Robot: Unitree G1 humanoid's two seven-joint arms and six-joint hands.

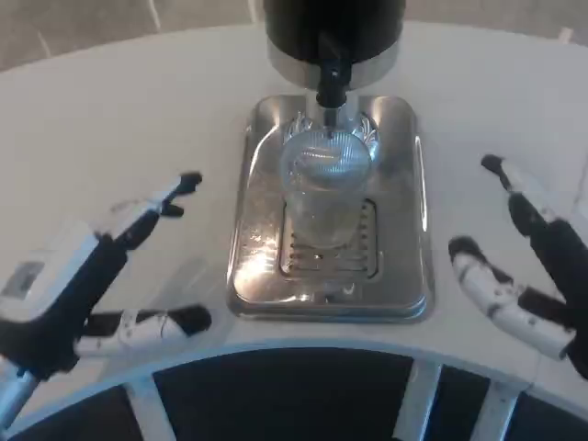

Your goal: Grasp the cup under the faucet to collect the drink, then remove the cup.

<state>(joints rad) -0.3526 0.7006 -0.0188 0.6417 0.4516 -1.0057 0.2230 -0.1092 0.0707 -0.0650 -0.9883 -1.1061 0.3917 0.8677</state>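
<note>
A clear plastic cup point(323, 195) stands upright on the grate of the steel drip tray point(409, 276), right under the black faucet point(332, 85) of the dispenser. My left hand point(101, 276) is raised at the left of the tray, fingers spread, holding nothing and well apart from the cup. Over at the right edge, my right hand point(528, 262) is raised beside the tray with thumb and fingers apart, also empty.
The black and silver dispenser body point(333, 32) stands at the back of the tray. The white round table point(119, 119) spreads on both sides. Its curved front edge and a dark gap point(276, 395) run along the bottom.
</note>
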